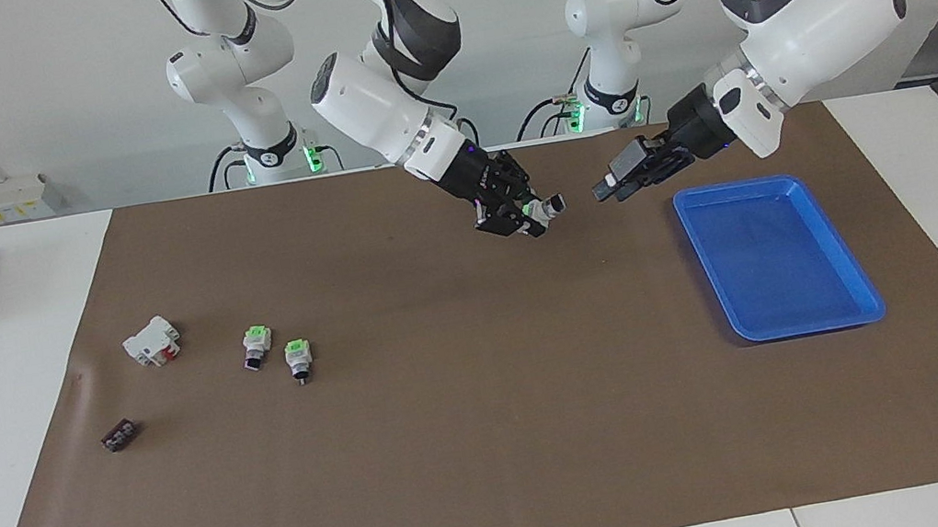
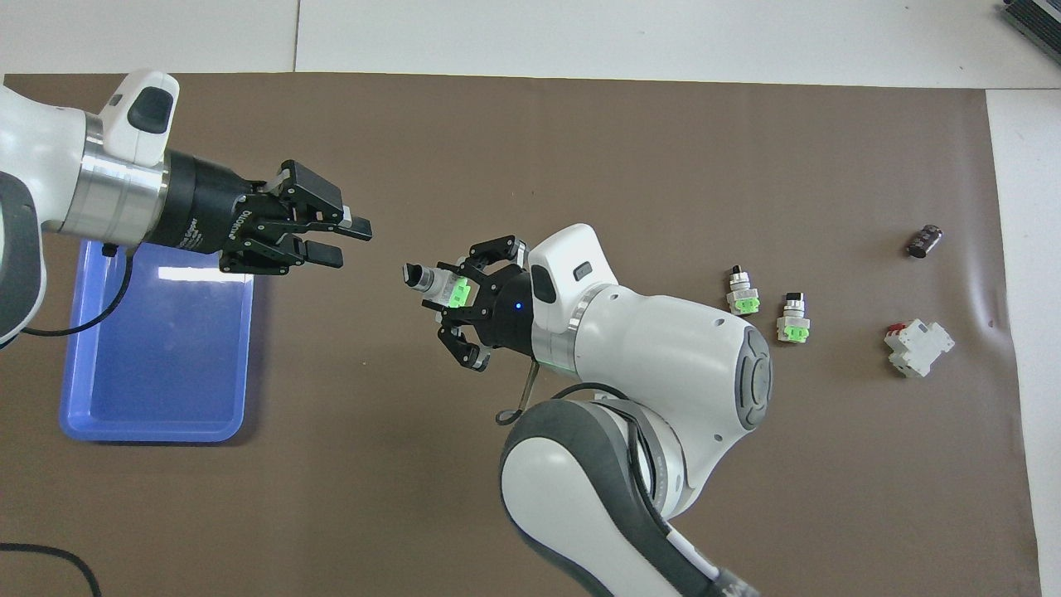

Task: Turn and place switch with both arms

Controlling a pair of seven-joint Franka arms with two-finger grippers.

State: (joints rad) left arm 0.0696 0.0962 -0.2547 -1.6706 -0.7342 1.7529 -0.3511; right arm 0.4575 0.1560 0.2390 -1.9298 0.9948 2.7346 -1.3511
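My right gripper (image 1: 532, 215) is shut on a white switch (image 1: 539, 211) with a green face and holds it in the air over the middle of the brown mat. The switch's black knob points toward my left gripper. In the overhead view the switch (image 2: 438, 285) sits between the right gripper's fingers (image 2: 454, 292). My left gripper (image 1: 609, 186) is open and empty, in the air beside the blue tray's corner, a short gap from the knob. It also shows in the overhead view (image 2: 346, 240).
Two more switches (image 1: 257, 343) (image 1: 298, 357) lie on the mat toward the right arm's end, with a white block with a red part (image 1: 151, 341) and a small dark piece (image 1: 120, 436) beside them. A blue tray (image 1: 781, 263) lies toward the left arm's end.
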